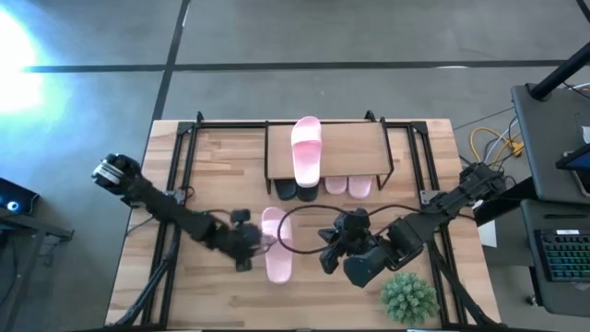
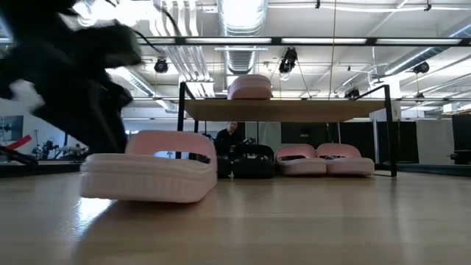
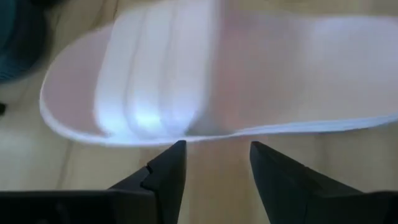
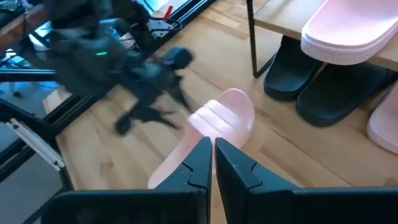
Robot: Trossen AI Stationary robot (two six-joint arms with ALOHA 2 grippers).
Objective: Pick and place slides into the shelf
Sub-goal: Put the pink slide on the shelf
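Lying flat on the table, a pink slide [image 1: 276, 243] is flanked by the left gripper [image 1: 251, 242], fingers parted.
Right gripper [image 1: 329, 258], at the slide's three o'clock, is closed empty.

Probably a lab: exposed ceiling ducts [image 2: 243, 29], a keyboard [image 1: 562, 258], concrete floor.

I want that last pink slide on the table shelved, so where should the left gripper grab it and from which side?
Grip the loose slide by its sole edge, coming in from the left gripper's own side. It lies flat, sole down, and the open fingers already face that long edge. The strap arches over the sole, so pinching the strap from above may also work.
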